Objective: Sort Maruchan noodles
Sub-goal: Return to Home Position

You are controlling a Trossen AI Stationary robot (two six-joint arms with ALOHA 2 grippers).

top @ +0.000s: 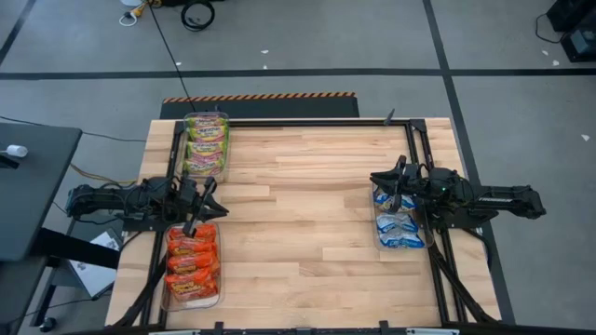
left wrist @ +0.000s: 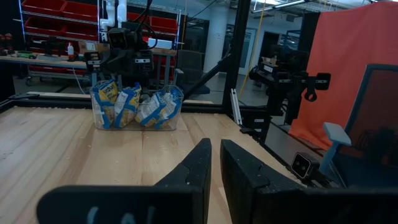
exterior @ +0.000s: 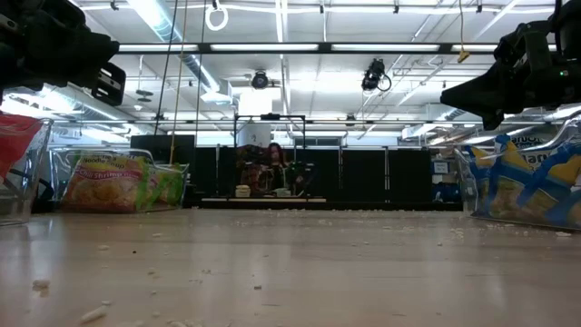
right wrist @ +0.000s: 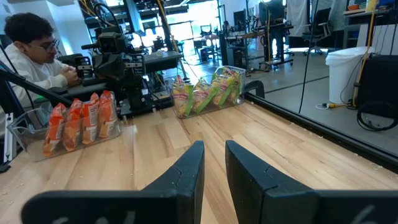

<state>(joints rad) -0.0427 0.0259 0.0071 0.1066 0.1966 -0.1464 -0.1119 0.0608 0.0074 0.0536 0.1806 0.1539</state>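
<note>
All the Maruchan packets stand on edge in three clear bins. Green-pink-yellow packets fill the bin at the far left, also seen in the right wrist view. Orange-red packets sit in the near left bin. Blue-white packets sit in the right bin. My left gripper hovers just beyond the orange bin's far end, narrowly open and empty. My right gripper hovers over the blue bin's far end, also narrowly open and empty.
The wooden table is bare between the bins, with small crumbs near its front edge. Black frame rails run along the left and right sides. A person sits beyond the table's left side.
</note>
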